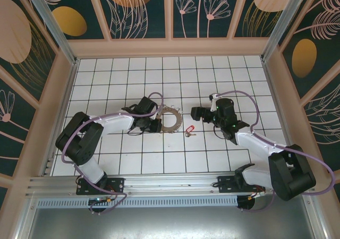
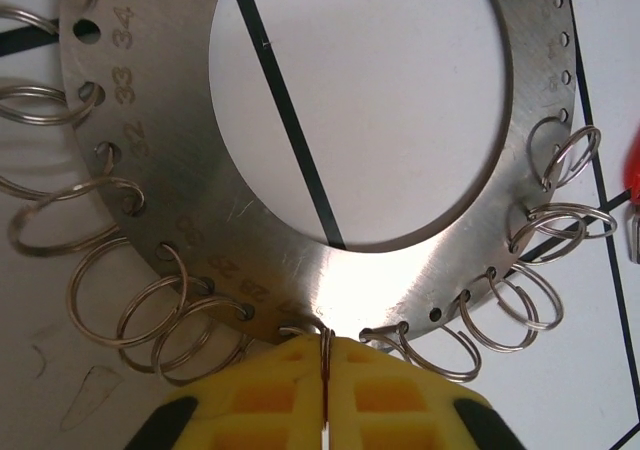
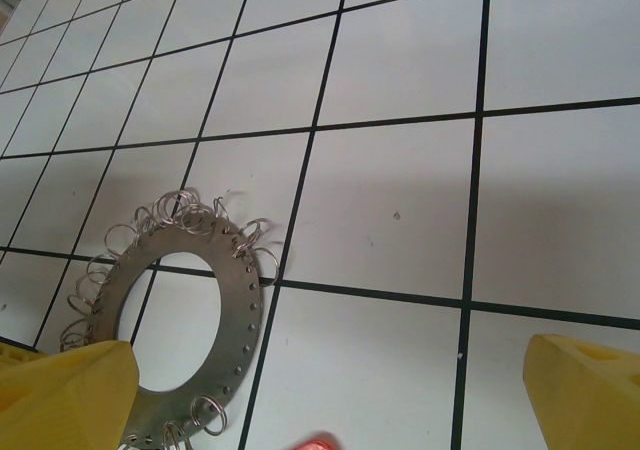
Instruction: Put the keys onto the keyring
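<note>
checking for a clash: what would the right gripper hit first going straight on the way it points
Likely the red key, low between the right gripper's open fingers, or floor beside it; the keyring lies left of that line. Depth unclear.

The left arm (image 1: 103, 123) reaches low and inward, its claw (image 2: 325, 375) pressed together on a thin loop of the keyring (image 2: 300, 260). The right arm (image 1: 255, 143) bends inward, its claw (image 1: 195, 113) spread wide, yellow fingers (image 3: 65, 390) well apart.
</note>
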